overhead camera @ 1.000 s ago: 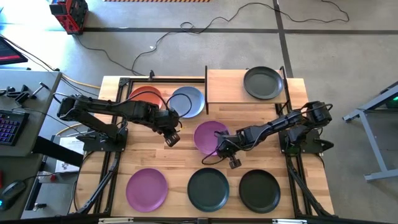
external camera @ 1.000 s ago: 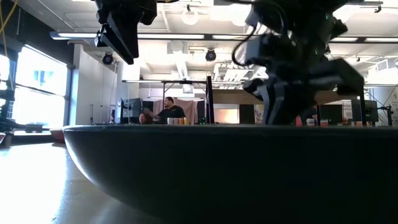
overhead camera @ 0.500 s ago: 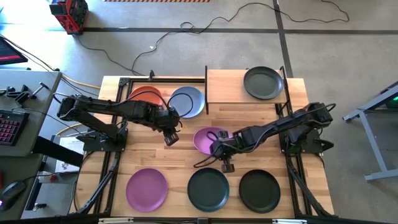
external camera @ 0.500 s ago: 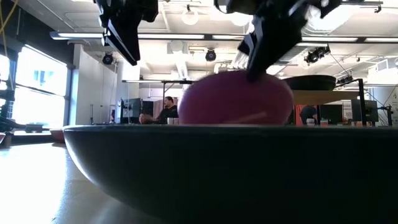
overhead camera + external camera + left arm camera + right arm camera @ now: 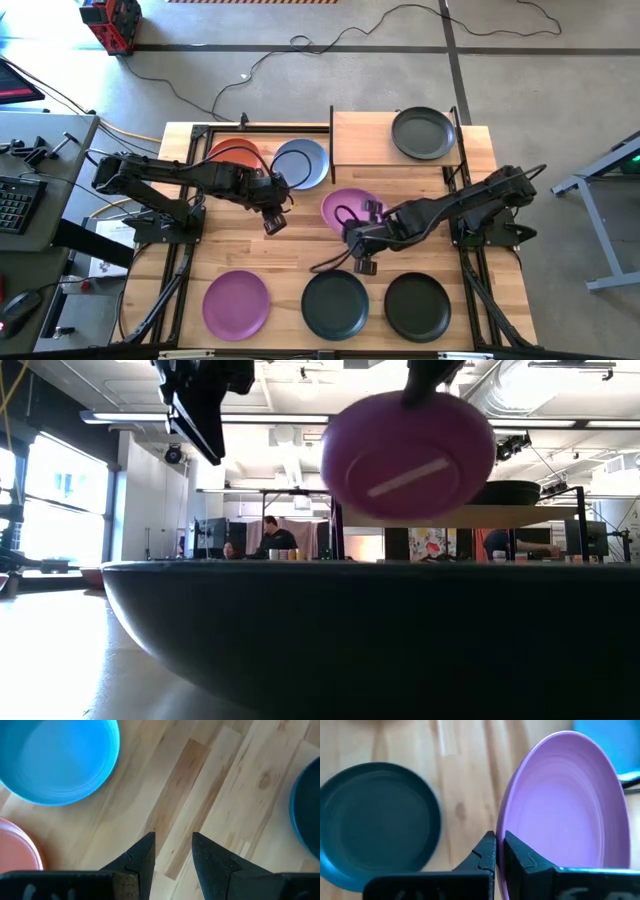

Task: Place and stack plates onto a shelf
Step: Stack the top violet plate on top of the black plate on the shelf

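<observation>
Right end effector [image 5: 500, 851] pinches tilted purple plate [image 5: 570, 810], seemingly off the table.

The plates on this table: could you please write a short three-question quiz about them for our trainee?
1. True or false: the right hand is shut on the rim of a purple plate.
2. Which plate already sits on the shelf? A orange, B dark grey, C pale blue.
3. Fill in: the left hand is open above bare table and holds ____.

Key: 1 true; 2 B; 3 nothing.
</observation>
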Robot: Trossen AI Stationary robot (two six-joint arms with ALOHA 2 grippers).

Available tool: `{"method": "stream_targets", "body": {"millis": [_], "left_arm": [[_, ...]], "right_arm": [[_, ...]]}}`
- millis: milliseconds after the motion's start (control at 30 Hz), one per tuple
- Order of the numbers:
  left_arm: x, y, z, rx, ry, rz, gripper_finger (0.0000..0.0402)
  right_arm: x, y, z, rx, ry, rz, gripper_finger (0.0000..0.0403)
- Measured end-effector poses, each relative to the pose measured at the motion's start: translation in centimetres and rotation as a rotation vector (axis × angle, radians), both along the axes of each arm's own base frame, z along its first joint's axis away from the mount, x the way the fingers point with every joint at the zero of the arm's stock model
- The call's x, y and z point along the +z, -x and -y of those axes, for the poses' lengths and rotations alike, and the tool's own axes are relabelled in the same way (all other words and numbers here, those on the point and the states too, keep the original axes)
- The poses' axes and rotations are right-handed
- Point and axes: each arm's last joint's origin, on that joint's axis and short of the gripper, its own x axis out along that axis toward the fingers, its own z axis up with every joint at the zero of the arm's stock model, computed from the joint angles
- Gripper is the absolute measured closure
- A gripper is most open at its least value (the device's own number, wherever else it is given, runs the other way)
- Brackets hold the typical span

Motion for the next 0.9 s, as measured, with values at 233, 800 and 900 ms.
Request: {"method": "stream_targets", "body": {"millis": [233,800,900], "left_arm": [[0.0,0.0,0.0,-0.033,-0.015,-0.006,0.0286],[0.0,0.0,-2.4,0.039,-0.023,-0.007,0.0286],[0.0,0.1,-3.3,0.072,-0.023,-0.006,0.0286]], "right_arm": [[3.3,1.2,0.9,-0.061,0.159,-0.031,0.0403],[8.9,6.8,10.4,-0.337,0.523,-0.123,0.0403],[9.5,9.2,12.6,-0.438,0.543,-0.107,0.0403]]}}
